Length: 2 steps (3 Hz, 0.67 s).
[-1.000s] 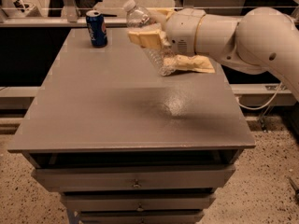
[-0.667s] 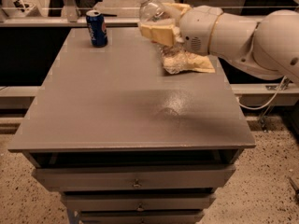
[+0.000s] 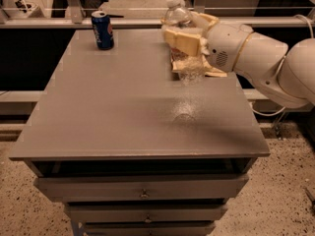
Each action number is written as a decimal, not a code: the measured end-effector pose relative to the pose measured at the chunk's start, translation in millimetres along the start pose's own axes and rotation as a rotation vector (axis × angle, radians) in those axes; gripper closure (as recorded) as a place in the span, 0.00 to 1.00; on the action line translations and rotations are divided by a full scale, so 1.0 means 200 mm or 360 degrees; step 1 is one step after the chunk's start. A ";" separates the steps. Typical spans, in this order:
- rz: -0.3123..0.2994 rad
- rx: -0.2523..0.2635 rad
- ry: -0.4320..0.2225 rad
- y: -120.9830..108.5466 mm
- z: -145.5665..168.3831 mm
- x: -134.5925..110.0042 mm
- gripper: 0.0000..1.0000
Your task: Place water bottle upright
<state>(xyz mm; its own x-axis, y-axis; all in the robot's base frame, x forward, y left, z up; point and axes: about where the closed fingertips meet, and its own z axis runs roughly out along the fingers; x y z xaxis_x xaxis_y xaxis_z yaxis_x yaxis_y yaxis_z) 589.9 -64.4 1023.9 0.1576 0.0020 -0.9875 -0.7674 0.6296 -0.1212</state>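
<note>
The water bottle (image 3: pixel 178 16) is clear plastic with a white cap. It is held almost upright, cap up, over the back right of the grey table (image 3: pixel 123 112). Its ribbed lower end (image 3: pixel 190 73) hangs well above the tabletop. My gripper (image 3: pixel 186 33) comes in from the right on a white arm and is shut on the bottle's middle, with one tan finger (image 3: pixel 181 41) in front and the other behind. The label band is hidden by the fingers.
A blue soda can (image 3: pixel 102 30) stands upright at the back left of the table. A tan snack bag (image 3: pixel 212 73) lies at the back right, just behind and under the gripper. A railing runs behind the table. Drawers sit below the front edge.
The gripper has carried the bottle to the right and turned it from a slant to nearly upright, cap on top. The can and bag have not moved.
</note>
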 end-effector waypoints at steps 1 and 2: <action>0.0090 0.0008 -0.0077 -0.03 -0.07 0.05 1.00; 0.0193 0.0013 -0.0161 -0.07 -0.16 0.09 1.00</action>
<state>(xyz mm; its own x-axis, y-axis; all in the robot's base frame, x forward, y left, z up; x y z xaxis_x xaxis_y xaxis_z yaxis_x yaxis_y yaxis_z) 584.0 -98.5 1003.9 0.1262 0.1560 -0.9796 -0.7796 0.6263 -0.0007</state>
